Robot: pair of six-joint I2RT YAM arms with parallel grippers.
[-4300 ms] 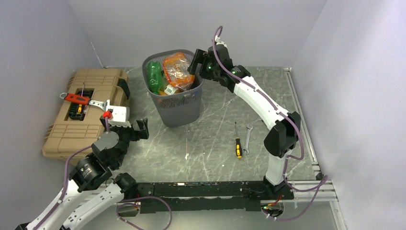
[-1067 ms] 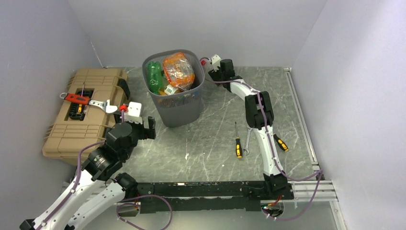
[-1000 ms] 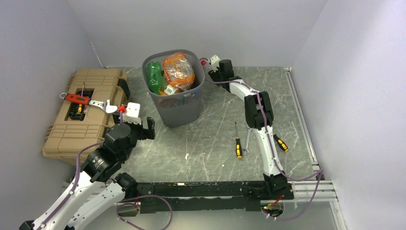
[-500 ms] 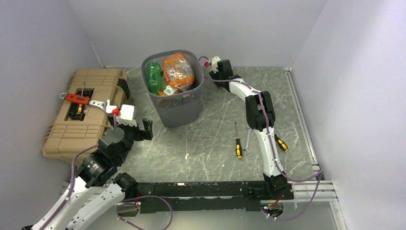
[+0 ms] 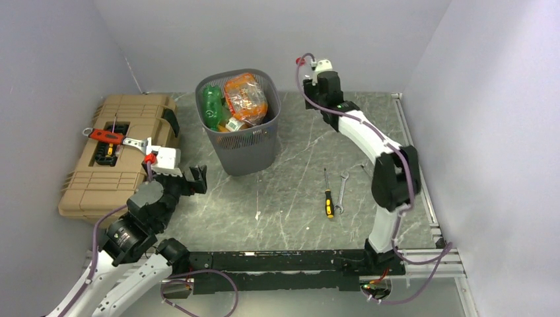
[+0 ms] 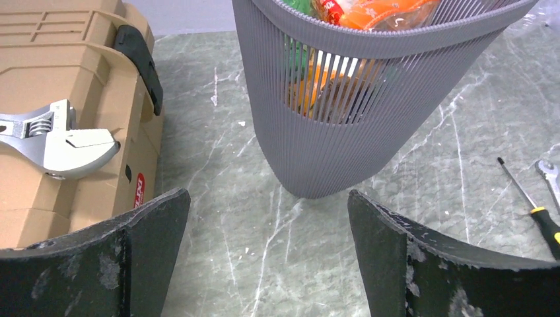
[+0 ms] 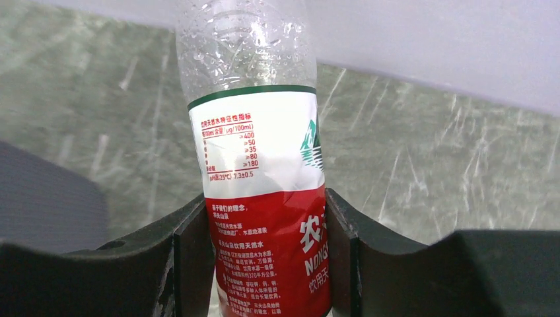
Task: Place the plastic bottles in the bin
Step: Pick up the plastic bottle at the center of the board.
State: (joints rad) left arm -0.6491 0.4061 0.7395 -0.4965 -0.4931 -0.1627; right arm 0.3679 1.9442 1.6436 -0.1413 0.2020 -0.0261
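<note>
Both arms (image 5: 360, 129) are white with black joints (image 5: 389, 181), purple cables (image 5: 198, 271) and scuffed black gripper fingers (image 6: 422, 264).

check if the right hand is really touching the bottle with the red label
Touching. In the right wrist view, the right hand has both fingers pressed flush against the bottle at its red label, with no gap on either side.

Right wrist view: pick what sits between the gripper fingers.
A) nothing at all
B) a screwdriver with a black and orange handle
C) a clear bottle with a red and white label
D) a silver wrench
C: the right gripper is closed on a clear bottle with a red and white label, and its jaws press against both sides of the label.
</note>
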